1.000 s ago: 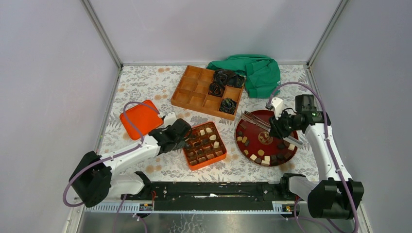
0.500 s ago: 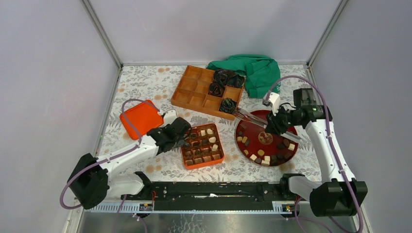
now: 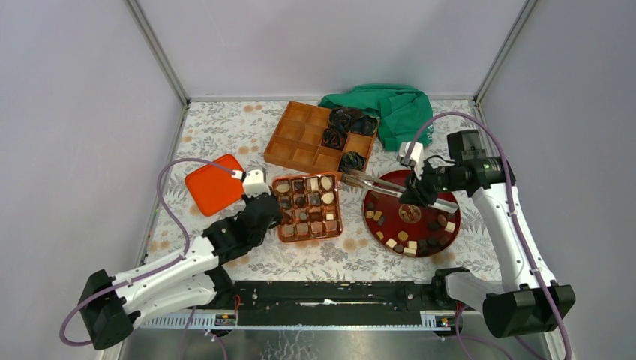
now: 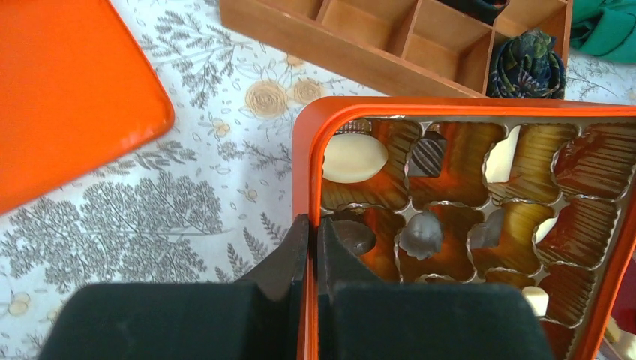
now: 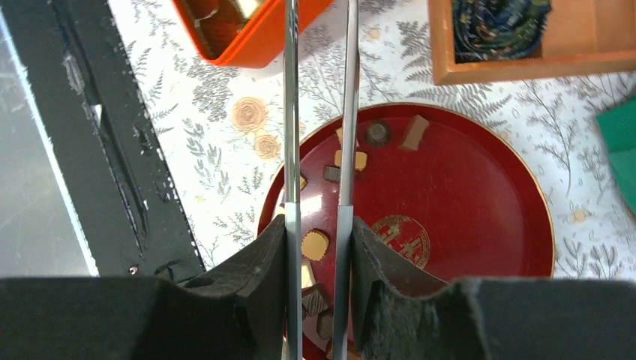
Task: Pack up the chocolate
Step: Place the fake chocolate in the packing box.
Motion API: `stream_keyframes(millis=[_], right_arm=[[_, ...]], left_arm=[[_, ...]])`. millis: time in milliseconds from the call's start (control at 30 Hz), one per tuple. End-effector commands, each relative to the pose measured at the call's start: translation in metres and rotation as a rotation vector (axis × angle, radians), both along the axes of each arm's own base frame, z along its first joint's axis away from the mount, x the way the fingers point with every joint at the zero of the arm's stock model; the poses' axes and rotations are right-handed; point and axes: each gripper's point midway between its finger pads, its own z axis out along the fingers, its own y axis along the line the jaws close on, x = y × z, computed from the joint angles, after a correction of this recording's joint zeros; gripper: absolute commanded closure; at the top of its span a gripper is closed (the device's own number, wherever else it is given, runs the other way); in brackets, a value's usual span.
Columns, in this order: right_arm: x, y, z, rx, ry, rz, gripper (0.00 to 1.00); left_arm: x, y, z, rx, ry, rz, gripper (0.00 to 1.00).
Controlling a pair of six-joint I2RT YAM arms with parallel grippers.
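Note:
The orange box (image 3: 279,222) holds chocolate (image 3: 307,206) in dark, tan and cream pieces, seen closer in the left wrist view as chocolate (image 4: 354,157) in ribbed cups. My left gripper (image 3: 273,218) is shut on the box's left rim (image 4: 304,150), one finger inside and one outside (image 4: 309,225). More chocolate (image 3: 409,244) lies on the red plate (image 3: 369,217). My right gripper (image 3: 414,193) hovers over that plate (image 5: 480,195), shut on metal tongs (image 3: 375,182) whose two blades (image 5: 289,112) point toward the box. A tan chocolate (image 5: 315,244) shows between the blades; their tips hold nothing that I can see.
A wooden divided tray (image 3: 300,142) with black rosette bundles (image 3: 343,127) stands behind the box. A green cloth (image 3: 397,112) lies at the back right. The orange lid (image 3: 212,184) rests left of the box. The black rail (image 3: 330,292) runs along the near edge.
My left gripper closed on the box rim and lifted the box off the table, turning it square. My right arm carried the tongs left, toward the wooden tray.

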Motion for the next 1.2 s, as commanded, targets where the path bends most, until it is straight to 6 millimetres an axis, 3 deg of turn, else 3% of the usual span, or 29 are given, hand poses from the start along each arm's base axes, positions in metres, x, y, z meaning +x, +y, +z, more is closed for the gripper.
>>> stream_keyframes(millis=[0,233,500,767,1033,1167], right_arm=[[-0.023,0.020,0.019,0.054,-0.098,0.180,1.00],[-0.041,0.025,-0.003,0.013,-0.159,0.357,1.00],[-0.031,0.023,-0.040,-0.142,-0.181,0.403,1.00],[-0.035,0.028,-0.071,-0.247,-0.150,0.467,1.00],[-0.038,0.027,-0.085,-0.305,-0.114,0.493,0.93],[-0.042,0.027,-0.088,-0.311,-0.098,0.507,0.85]], left_arm=[[0.025,-0.009,0.059,-0.145,-0.260,0.044,1.00],[0.025,-0.019,0.050,-0.160,-0.223,0.025,1.00],[0.013,-0.029,0.014,-0.181,-0.009,0.049,1.00],[-0.002,-0.027,-0.024,-0.158,0.139,0.080,1.00],[-0.004,-0.028,-0.036,-0.113,0.182,0.079,1.00],[-0.004,-0.028,-0.039,-0.106,0.190,0.081,1.00]])
